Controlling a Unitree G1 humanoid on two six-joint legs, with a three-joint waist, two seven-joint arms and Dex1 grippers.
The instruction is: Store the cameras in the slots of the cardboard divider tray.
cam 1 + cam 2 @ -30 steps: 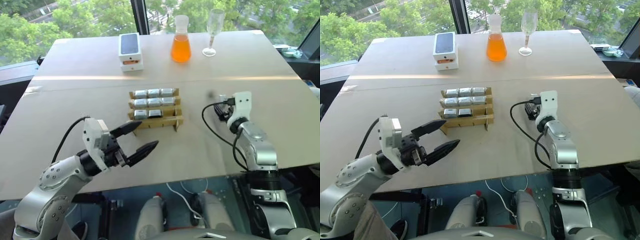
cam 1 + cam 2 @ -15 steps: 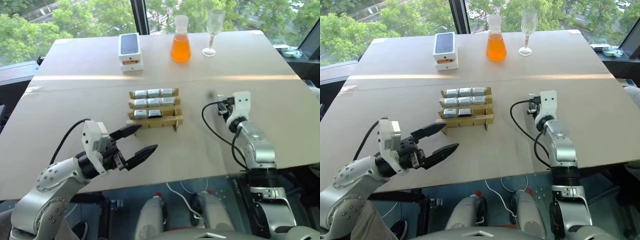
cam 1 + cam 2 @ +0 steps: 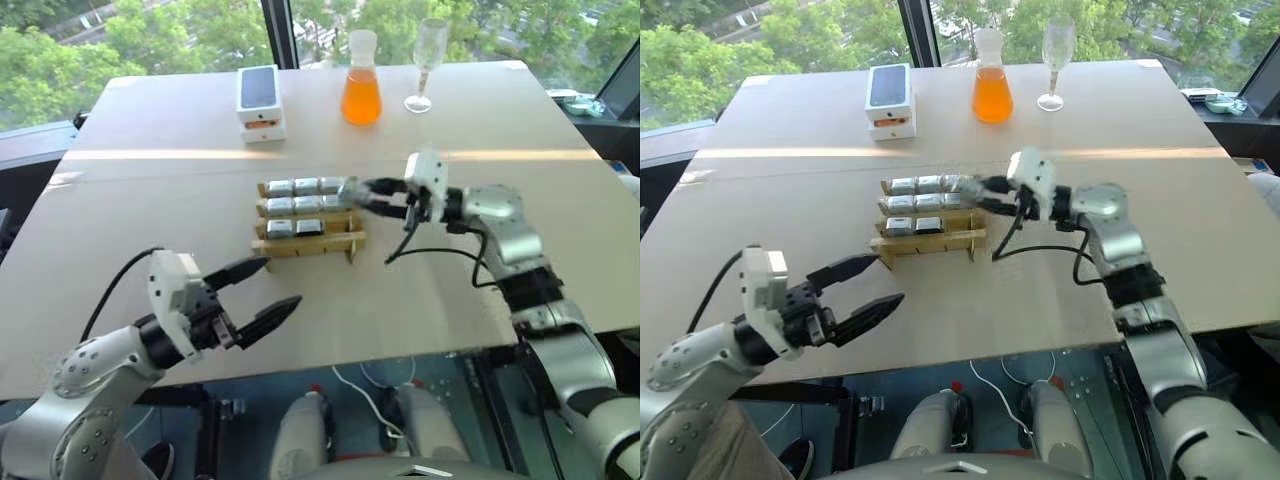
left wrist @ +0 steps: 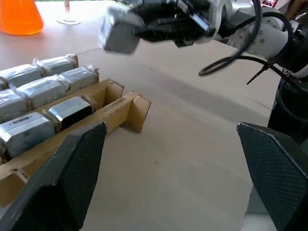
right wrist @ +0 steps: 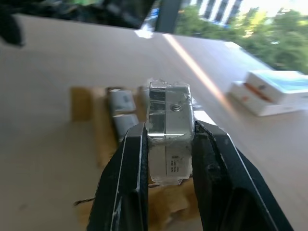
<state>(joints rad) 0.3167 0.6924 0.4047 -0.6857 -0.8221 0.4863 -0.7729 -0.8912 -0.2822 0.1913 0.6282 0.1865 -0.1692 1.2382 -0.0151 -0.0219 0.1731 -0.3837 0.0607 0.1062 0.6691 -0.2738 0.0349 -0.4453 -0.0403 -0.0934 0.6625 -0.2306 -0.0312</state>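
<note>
The cardboard divider tray (image 3: 310, 243) lies mid-table with several silver-grey cameras (image 3: 307, 205) in its slots; the slot at its near right corner (image 4: 111, 94) looks empty. My right gripper (image 3: 368, 192) reaches in from the right, level, and is shut on one more camera (image 5: 169, 126). That camera hangs just above the tray's right edge. Well short of the tray on the near-left side, my left gripper (image 3: 280, 282) stands open above the table, holding nothing.
At the far side of the table stand a white phone box (image 3: 260, 103), a flask of orange liquid (image 3: 361, 95) and a wine glass (image 3: 425, 60). A black cable (image 3: 430, 250) loops down from my right wrist over the table right of the tray.
My right arm has swung up and left from the table at the right to the tray's right edge, turning level, and now carries a camera. The left gripper has drifted slightly back.
</note>
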